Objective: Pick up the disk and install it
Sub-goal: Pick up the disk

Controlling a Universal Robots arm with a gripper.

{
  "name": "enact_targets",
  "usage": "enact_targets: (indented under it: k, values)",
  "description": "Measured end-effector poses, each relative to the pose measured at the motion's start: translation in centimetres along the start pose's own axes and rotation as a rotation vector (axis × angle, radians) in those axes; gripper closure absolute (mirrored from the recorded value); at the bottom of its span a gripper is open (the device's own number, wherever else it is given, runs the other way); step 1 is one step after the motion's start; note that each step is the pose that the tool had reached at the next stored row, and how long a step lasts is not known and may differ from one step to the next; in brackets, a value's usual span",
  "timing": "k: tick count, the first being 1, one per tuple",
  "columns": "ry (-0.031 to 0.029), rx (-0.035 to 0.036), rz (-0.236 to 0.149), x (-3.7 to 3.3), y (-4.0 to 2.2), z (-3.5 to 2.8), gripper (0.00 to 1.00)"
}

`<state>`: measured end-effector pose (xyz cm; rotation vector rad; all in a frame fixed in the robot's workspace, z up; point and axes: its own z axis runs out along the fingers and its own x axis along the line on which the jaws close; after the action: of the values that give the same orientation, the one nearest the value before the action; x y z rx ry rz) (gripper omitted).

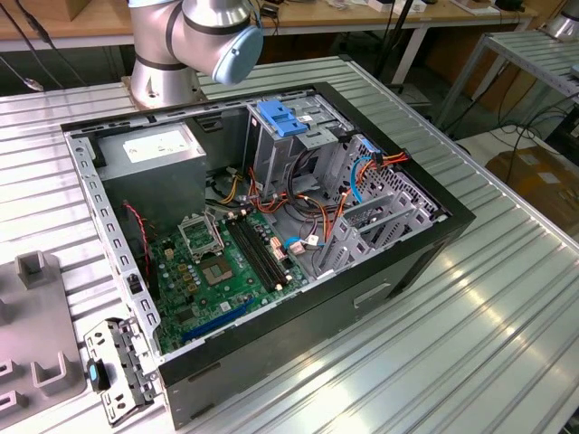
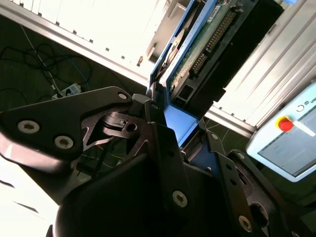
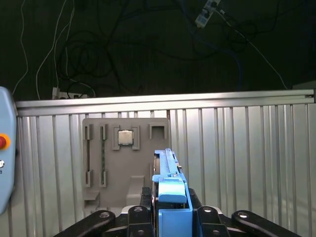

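In both wrist views my gripper [image 2: 177, 128] [image 3: 170, 212] is shut on the disk. In the second wrist view the disk [image 2: 207, 44] shows its green circuit-board side and a blue side rail, held up in the air. In the first wrist view the disk [image 3: 169, 180] stands edge-on between the black fingers [image 3: 140, 215], its blue rail facing the camera. It hangs above the ribbed metal table. In the exterior view the open computer case [image 1: 434, 240] lies on its side on the table, with a metal drive cage with a blue plastic top [image 1: 285, 122] at its far end.
Inside the case are a green motherboard [image 1: 217, 271], a grey power supply box [image 1: 149, 149] and loose cables [image 1: 362, 172]. A grey fixture tray [image 3: 123, 163] holds a processor chip [image 3: 125, 137]. A pendant [image 2: 286, 138] lies beside the table. The arm's base [image 1: 163, 63] stands behind the case.
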<state>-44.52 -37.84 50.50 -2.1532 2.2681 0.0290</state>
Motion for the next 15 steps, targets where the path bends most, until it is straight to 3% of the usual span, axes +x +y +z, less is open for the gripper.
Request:
enact_targets:
  k: [15]
  values:
    - [0.0000, -0.0001, 0.000, -0.06, -1.13, -0.01, 0.63]
